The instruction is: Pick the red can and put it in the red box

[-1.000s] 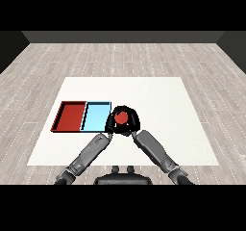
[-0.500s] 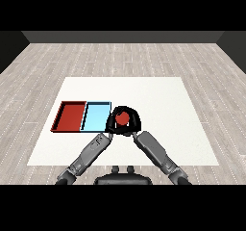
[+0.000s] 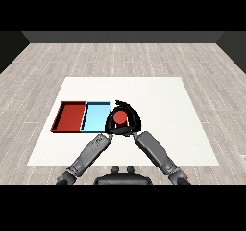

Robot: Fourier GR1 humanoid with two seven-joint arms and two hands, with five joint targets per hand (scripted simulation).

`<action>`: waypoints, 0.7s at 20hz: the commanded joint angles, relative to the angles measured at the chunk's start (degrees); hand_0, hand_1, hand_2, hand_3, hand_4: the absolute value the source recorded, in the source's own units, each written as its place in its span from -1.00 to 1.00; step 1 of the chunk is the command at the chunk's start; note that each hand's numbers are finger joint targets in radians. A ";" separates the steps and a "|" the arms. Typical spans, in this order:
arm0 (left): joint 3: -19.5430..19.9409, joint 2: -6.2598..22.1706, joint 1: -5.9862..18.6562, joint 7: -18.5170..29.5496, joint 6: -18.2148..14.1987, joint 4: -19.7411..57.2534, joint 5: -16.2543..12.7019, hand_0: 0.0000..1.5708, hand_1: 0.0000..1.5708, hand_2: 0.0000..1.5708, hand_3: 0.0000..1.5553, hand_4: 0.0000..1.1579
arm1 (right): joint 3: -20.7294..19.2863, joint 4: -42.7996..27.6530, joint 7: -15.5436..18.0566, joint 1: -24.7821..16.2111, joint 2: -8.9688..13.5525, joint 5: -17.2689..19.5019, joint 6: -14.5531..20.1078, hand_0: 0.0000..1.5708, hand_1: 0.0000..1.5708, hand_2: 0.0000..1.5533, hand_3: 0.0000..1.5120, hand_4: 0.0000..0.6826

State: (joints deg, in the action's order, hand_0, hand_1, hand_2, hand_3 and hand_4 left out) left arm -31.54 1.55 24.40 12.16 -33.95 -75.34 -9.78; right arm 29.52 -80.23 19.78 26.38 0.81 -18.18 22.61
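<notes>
With the right robot hand (image 3: 130, 120) curled round the red can (image 3: 119, 117) just right of the light blue tray (image 3: 95, 118), carry it upright toward the tabletop's left edge, over to the red tray (image 3: 69, 116).

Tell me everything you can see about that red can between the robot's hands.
The red can shows mostly its round red top, so it seems upright. It sits just right of the light blue tray, outside both trays. The right hand curls round it, and the left hand is close against its other side, hiding its body.
</notes>
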 commanded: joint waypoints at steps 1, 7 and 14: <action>-5.52 -1.47 -2.70 0.74 -3.10 0.25 0.41 1.00 1.00 1.00 0.91 0.98 | 0.17 -6.21 -3.35 -0.72 -0.02 2.68 0.12 -1.00 -1.00 -1.00 -1.00 -1.00; -0.53 -1.24 -3.19 -2.55 0.60 -1.22 4.12 1.00 1.00 1.00 0.92 0.98 | -5.84 -1.84 -1.23 -0.48 1.53 4.03 -2.93 -1.00 -1.00 -1.00 -1.00 -1.00; 5.08 -1.52 -0.98 1.05 4.28 6.34 -0.34 1.00 1.00 1.00 0.91 0.95 | -12.05 -14.49 -6.50 1.22 5.00 3.52 -2.10 -1.00 -1.00 -1.00 -1.00 -1.00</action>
State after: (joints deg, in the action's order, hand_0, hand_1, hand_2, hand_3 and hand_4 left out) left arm -29.06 0.41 21.72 12.25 -30.18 -73.41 -8.72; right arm 22.11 -90.56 14.48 26.45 3.80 -12.99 22.46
